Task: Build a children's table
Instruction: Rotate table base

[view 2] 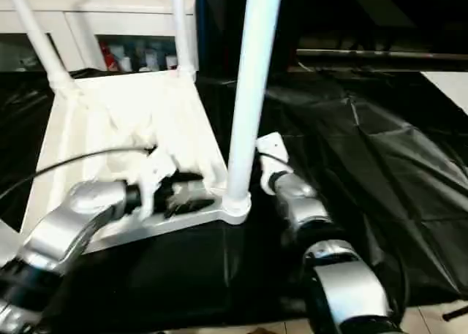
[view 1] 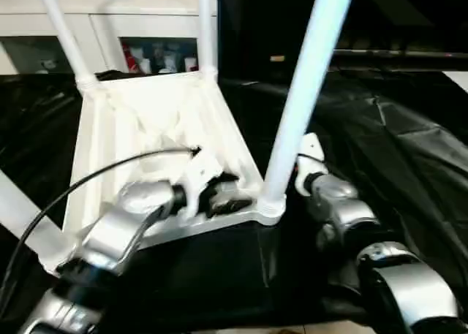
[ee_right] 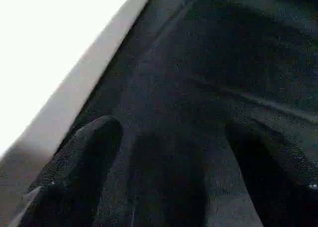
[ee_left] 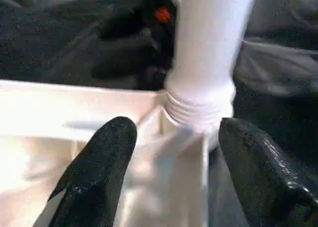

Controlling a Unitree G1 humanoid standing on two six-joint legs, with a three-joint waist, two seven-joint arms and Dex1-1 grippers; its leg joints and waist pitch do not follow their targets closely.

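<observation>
The white tabletop [view 1: 157,122] is lying upside down on the black sheet [view 1: 395,151] covering the surface, its ribbed underside facing up; legs are standing in its corner sockets, the near right leg [view 1: 303,93] rising beside the right arm; the left pincer [ee_left: 174,152] is hovering over the near edge with fingers spread, gripping nothing, just short of that leg's threaded base; the right pincer [ee_right: 169,172] is also standing open, empty, above the sheet beside the tabletop's edge.
</observation>
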